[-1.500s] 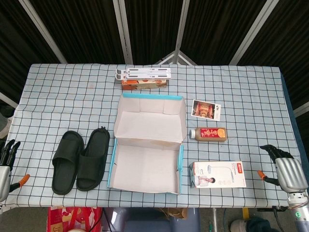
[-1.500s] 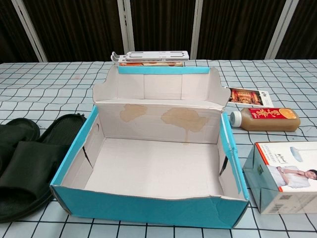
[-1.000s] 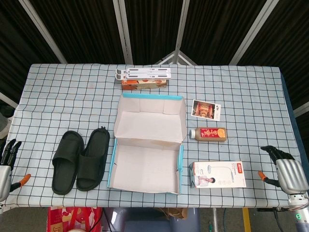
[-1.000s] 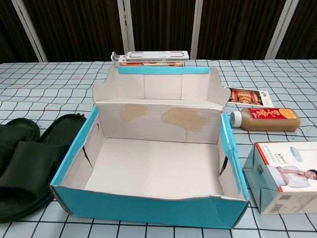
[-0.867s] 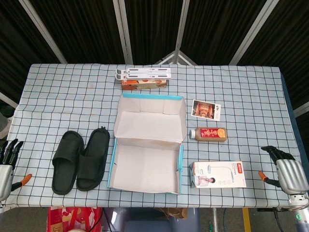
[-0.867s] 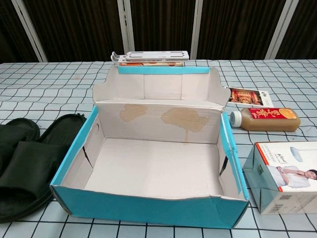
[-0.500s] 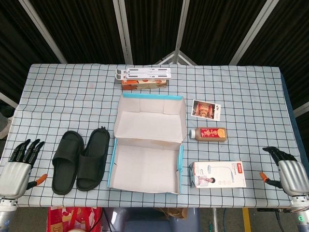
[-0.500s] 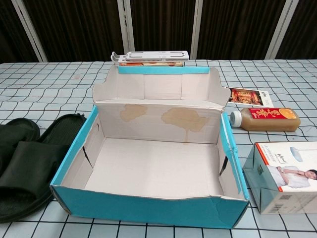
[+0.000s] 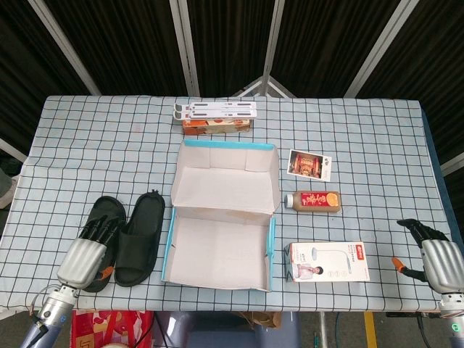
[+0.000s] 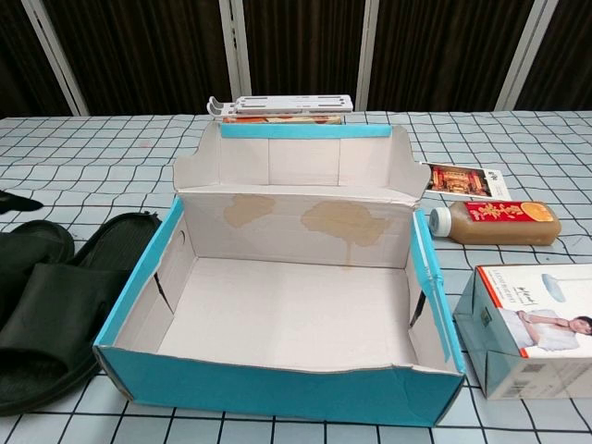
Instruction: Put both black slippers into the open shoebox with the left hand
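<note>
Two black slippers [image 9: 123,243] lie flat, side by side, just left of the shoebox [image 9: 221,268], toes pointing opposite ways. The shoebox is blue outside, white inside, its lid folded back.

At lower left of the head view, the left hand [image 9: 85,255] covers much of the outer slipper [image 9: 106,207]. The right hand [image 9: 437,259] is cut by the lower right edge. Chest view crops both slippers [image 10: 51,314] at left.

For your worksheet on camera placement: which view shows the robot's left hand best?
The head view. It shows the whole left hand over the outer black slipper, fingers spread, holding nothing. The chest view catches only a dark sliver, probably a fingertip, at its left edge, above the slippers.
</note>
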You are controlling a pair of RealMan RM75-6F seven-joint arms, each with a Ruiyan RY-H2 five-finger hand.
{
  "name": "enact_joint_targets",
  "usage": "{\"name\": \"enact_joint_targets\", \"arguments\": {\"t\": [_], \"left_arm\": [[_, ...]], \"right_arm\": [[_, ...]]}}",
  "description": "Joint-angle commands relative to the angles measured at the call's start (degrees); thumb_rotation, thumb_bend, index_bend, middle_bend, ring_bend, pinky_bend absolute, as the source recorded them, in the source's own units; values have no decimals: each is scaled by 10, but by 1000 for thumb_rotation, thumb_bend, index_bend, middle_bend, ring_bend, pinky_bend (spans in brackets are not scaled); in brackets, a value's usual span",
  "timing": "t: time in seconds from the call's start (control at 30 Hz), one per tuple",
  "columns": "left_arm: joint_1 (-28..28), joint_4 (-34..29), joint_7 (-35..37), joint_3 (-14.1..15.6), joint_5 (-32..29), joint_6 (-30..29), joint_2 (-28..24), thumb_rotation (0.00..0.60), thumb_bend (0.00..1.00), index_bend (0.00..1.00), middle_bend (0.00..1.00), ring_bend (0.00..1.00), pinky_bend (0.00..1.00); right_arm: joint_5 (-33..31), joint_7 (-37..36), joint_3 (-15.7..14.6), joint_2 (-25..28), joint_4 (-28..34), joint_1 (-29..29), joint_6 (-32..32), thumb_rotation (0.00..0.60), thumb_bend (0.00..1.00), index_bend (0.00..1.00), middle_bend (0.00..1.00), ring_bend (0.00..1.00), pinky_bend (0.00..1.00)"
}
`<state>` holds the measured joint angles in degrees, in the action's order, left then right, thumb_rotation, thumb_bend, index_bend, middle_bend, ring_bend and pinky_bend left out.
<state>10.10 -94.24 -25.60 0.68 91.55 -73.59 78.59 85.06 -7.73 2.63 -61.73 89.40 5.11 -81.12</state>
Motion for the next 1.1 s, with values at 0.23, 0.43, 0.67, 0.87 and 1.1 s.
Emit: {"name": "enact_joint_targets", "arguments": {"t": [0.23, 0.43, 0.67, 0.87, 1.1], "left_arm": [[18, 24, -30, 8, -14, 29, 43, 600, 96, 0, 72, 7, 103], [29, 47, -52, 4, -22, 37, 72, 600, 95, 0, 82, 7, 103], [35, 64, -65, 4, -25, 35, 94, 600, 104, 13, 203, 7, 103], [34, 71, -69, 7, -26, 24, 100, 600, 114, 94, 248, 8, 103], [34, 75, -74, 9, -23, 13, 103, 600, 141, 193, 280, 9, 103]], "right_arm": [[2, -13, 0, 3, -4, -1, -2, 600, 233, 259, 252, 295, 323], [1, -18, 1, 4, -6, -3, -5, 600, 234, 259, 252, 295, 323], [1, -22, 2, 4, -8, -4, -4, 600, 234, 259, 252, 295, 323], [2, -23, 2, 6, -6, -5, -8, 600, 233, 259, 252, 295, 323], [1, -21, 2, 6, -5, -5, -5, 600, 234, 259, 252, 295, 323]]}}
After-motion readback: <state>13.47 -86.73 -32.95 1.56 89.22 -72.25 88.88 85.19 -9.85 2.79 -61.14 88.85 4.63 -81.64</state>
